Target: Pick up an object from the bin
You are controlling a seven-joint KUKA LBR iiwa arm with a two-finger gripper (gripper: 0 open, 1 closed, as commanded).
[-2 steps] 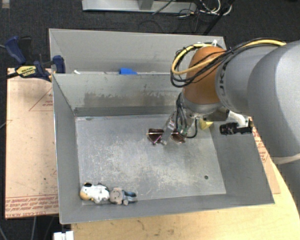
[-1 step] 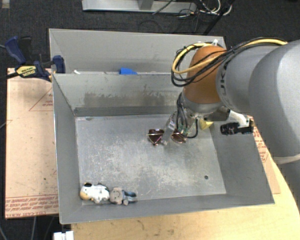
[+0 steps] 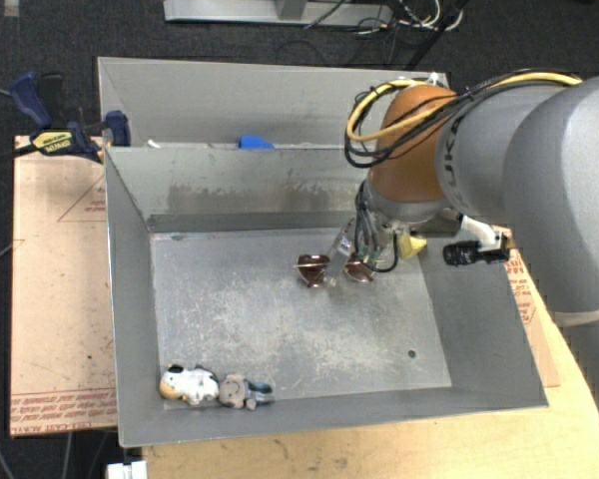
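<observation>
A robot arm's gripper [image 3: 347,252] hangs low over the middle of a grey metal bin [image 3: 130,267]. Its two small shiny brown fingertips are spread apart. The gripper is released. A small white-and-black toy [image 3: 190,384] and a small grey toy [image 3: 242,391] lie side by side in the near left corner.

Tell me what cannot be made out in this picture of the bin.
Camera view:
1. Blue thing: mostly hidden behind the bin's inner back wall.
2. White toy and grey toy, near left corner: too small to identify.
</observation>
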